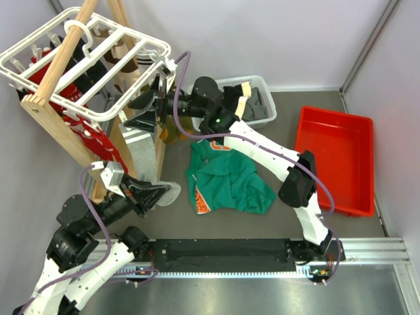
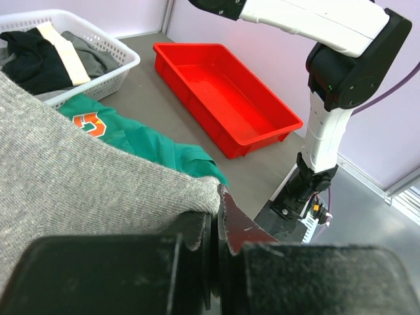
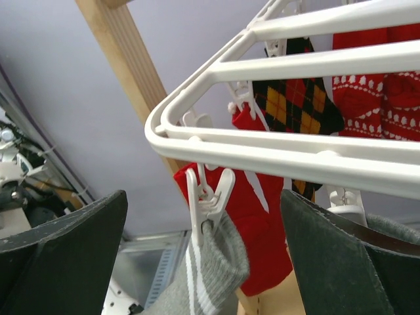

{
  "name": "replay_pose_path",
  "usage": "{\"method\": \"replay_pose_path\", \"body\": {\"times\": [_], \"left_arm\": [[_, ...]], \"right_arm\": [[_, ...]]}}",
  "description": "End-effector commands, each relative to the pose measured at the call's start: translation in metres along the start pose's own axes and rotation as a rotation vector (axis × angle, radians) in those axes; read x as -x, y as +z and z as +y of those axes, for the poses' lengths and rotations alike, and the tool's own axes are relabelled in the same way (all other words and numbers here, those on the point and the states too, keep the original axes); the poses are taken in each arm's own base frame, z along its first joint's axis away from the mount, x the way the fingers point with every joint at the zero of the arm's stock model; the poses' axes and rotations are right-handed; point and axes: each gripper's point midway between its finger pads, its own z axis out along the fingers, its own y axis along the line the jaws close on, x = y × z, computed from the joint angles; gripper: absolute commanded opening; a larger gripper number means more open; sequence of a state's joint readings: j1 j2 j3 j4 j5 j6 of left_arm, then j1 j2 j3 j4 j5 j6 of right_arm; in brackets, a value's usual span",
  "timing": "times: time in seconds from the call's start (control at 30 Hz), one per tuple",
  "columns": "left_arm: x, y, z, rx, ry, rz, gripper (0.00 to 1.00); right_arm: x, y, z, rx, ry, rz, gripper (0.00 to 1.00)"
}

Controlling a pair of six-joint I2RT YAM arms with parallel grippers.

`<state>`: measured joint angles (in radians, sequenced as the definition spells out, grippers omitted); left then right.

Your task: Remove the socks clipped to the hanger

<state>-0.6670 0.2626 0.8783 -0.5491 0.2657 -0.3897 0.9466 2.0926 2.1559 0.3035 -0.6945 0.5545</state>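
The left gripper (image 2: 213, 230) is closed tightly on a grey sock (image 2: 98, 177), with the knitted cloth pinched between its black fingers, low down and beside the leg of the wooden rack (image 3: 125, 59). The right gripper (image 3: 207, 226) is wide open and holds nothing. Its two fingers stand on either side of a small white clip (image 3: 209, 190) at the corner of the hanger (image 3: 295, 65), and this clip bites the cuff of a grey sock with pale bands. It is the same sock that the left gripper holds, and the top view shows it running from the clip to that gripper. The main danger is a downward pull from the left arm while the clip is closed: the hanger only hangs by its hook on the rack, so it could tilt, swing or even come off, and the cloth could stretch. A second danger is on the right side. If the open fingers close on the white frame bar or on the sock itself and not on the wings of the clip, the clip will not open and the hanger will be pushed aside. The red socks (image 3: 367, 98) hang just behind, and a swinging frame may tangle them. If the sock comes free suddenly, it may drop near the green shirt (image 1: 226, 180) on the table.
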Motion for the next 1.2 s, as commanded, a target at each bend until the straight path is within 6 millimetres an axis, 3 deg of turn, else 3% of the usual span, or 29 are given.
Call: {"method": "replay_pose_path", "body": {"times": [0.0, 0.33, 0.73, 1.03, 1.17], "left_arm": [[0.019, 0.001, -0.01, -0.036, 0.033, -0.041, 0.0], [0.018, 0.002, -0.01, -0.037, 0.038, -0.039, 0.0], [0.018, 0.0, -0.01, -0.037, 0.038, -0.042, 0.0], [0.018, 0.0, -0.009, -0.034, 0.04, -0.04, 0.0], [0.015, 0.001, -0.008, -0.032, 0.038, -0.035, 0.0]], "right_arm": [[0.024, 0.012, 0.012, -0.016, -0.024, -0.079, 0.98], [0.031, 0.016, 0.004, -0.068, -0.028, -0.128, 0.97], [0.019, 0.021, 0.006, -0.016, -0.017, -0.108, 0.94], [0.016, 0.025, 0.023, 0.078, 0.004, -0.108, 0.78], [0.01, 0.025, 0.021, 0.065, 0.018, -0.081, 0.84]]}}
